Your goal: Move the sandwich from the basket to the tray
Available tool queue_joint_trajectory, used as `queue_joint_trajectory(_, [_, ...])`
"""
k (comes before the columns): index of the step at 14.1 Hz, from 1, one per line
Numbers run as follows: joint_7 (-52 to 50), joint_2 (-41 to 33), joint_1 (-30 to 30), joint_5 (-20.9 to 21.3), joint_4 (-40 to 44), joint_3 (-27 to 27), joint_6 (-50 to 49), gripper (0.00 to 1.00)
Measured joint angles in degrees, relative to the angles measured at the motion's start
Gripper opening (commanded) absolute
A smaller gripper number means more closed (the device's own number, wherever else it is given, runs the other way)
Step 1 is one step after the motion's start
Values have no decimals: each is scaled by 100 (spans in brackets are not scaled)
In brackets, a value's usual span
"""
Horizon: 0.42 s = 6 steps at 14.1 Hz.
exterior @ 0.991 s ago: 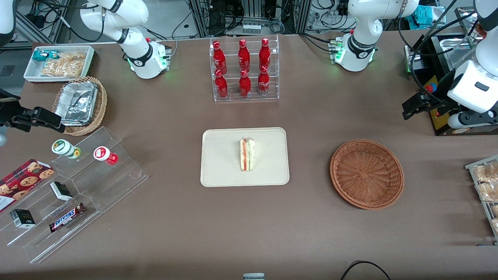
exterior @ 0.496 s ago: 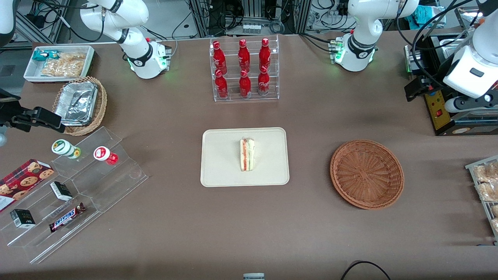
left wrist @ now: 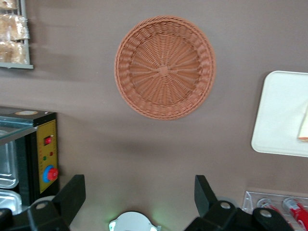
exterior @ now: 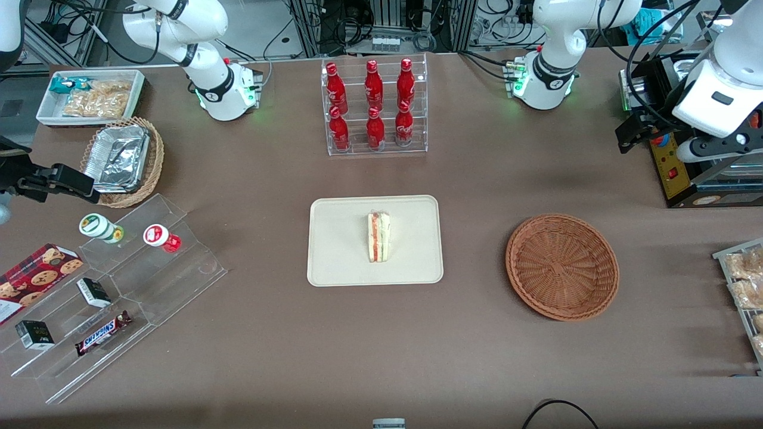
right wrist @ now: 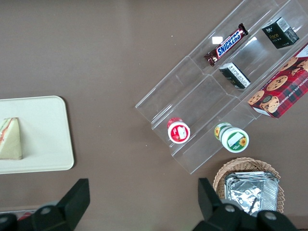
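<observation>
The sandwich [exterior: 378,236] lies on the cream tray [exterior: 340,256] in the middle of the table, its red filling edge showing. It also shows in the right wrist view [right wrist: 9,139] on the tray [right wrist: 45,139]. The reddish-brown basket [exterior: 562,267] is empty and sits toward the working arm's end of the table. The left arm's gripper [exterior: 633,132] is open and empty, high above the table, farther from the camera than the basket and next to a black box. In the left wrist view the gripper [left wrist: 138,192] looks down on the basket [left wrist: 164,67] and a tray corner [left wrist: 281,115].
A clear rack of red bottles [exterior: 374,107] stands farther from the camera than the tray. A black box with a yellow panel [exterior: 670,170] and a rack of baked snacks [exterior: 745,286] are at the working arm's end. Acrylic steps with snacks [exterior: 113,298] lie toward the parked arm's end.
The left arm's gripper has drawn away from the camera toward the black box. The sandwich, tray and basket have not moved.
</observation>
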Motion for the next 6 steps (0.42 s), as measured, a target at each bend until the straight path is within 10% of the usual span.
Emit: queue_joint_trajectory(6, [0,-17,5,-348,-5,31,96,100])
